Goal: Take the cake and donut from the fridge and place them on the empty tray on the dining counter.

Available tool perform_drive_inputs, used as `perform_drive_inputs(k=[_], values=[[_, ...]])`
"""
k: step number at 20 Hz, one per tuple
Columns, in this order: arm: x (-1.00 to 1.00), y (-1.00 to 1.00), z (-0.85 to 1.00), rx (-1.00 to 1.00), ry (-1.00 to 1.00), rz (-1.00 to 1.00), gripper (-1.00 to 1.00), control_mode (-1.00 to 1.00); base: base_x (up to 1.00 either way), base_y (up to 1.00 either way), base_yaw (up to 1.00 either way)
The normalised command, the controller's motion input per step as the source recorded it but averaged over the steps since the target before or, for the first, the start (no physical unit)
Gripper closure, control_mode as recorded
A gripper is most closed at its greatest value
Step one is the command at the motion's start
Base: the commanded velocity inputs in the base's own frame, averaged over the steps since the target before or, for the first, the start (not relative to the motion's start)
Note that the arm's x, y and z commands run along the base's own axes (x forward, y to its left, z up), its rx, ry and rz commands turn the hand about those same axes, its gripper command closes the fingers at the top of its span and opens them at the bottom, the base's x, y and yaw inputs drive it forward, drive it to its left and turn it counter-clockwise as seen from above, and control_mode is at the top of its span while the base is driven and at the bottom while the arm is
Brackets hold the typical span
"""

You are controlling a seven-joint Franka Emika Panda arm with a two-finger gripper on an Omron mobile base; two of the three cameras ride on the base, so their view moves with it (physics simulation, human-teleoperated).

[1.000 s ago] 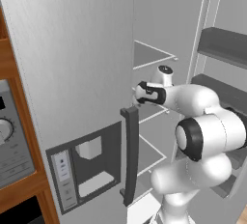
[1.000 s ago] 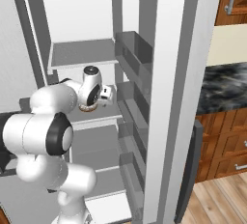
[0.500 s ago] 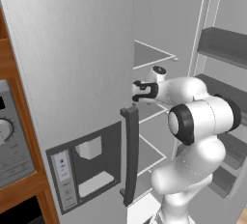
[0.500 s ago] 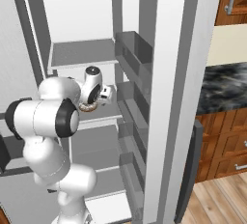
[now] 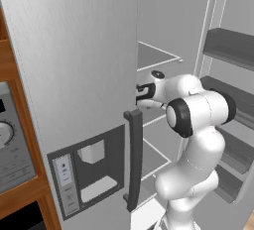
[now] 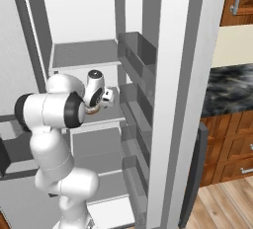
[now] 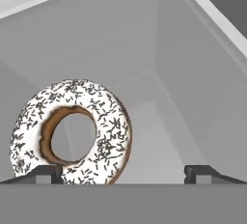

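Observation:
The donut (image 7: 72, 131), pale frosting with dark sprinkles and a brown rim, lies flat on a grey shelf inside the fridge (image 5: 74, 65). My gripper (image 7: 123, 174) is open and close in front of it. The donut lies left of centre, its lower edge just past my left fingertip (image 7: 43, 174), and nothing is gripped. From the left base view my gripper (image 5: 142, 92) reaches in past the edge of the shut door. In the right base view a bit of the donut's brown rim (image 6: 90, 109) peeks out below my hand. The cake, tray and dining counter are out of view.
The fridge's right door (image 6: 168, 75) stands wide open with several grey bins on its inside. The shut left door carries a dark handle (image 5: 134, 159) and dispenser panel (image 5: 92, 167). An oven panel (image 5: 10, 144) sits left; wooden cabinets (image 6: 227, 144) under a dark marble top stand right.
My elbow has swung up and toward the fridge, and the hand has eased slightly deeper over the shelf. The jaws have stayed open and the donut has not moved.

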Motion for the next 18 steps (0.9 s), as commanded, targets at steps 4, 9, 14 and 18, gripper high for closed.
perform_drive_inputs(k=[4,9,14,18], values=[[0.25,0.09,-0.21,0.0,0.0,0.0,-1.0,-1.0,0.0,0.0,0.0],[0.32,0.11,-0.1,0.0,0.0,0.0,-1.0,-1.0,0.0,0.0,0.0],[0.29,0.12,-0.11,0.0,0.0,0.0,-1.0,-1.0,0.0,0.0,0.0],[0.04,0.0,-0.22,0.03,0.01,0.0,-1.0,-1.0,0.0,0.0,0.0]])
